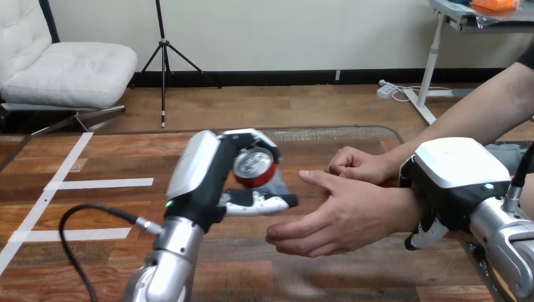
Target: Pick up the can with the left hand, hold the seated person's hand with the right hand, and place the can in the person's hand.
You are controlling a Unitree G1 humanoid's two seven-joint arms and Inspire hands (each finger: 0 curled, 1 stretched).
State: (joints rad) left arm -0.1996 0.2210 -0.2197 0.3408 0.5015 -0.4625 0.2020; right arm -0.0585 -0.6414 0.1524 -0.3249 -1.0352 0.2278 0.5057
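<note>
Gripped the can [254, 167] in the left robot hand [204, 182], fingers and thumb curled round its side. A full clench, likely chosen against slipping on a smooth round wall. Held the can roughly upright in that grasp, top end facing up toward the head camera, lifted clear of the counter [94, 251]. Placed it just beside the fingertips of the person's hand [346, 217], apart from them by a narrow gap, at about palm level. Judged as the approach to the hand-over: pickup done, release not yet made.

Closed the right robot hand [456, 176] on the person's wrist [400, 207], white shell lying over the top and fingers [425, 234] showing curled beneath. Judged as a steadying hold — meant to fix the palm in place and give the can a target not liable to drift. Offered the person's hand open, palm turned sideways and toward the can, fingers stretched leftward, thumb high, shaped as a cradle ready to receive. Rested the person's other hand [357, 165] loosely closed on the counter behind, touching nothing of the task.

Called for next, by this reading: a short carry rightward to the palm, then a lowering before any opening of the fingers. Risked a fall from the hand if let go too early.
</note>
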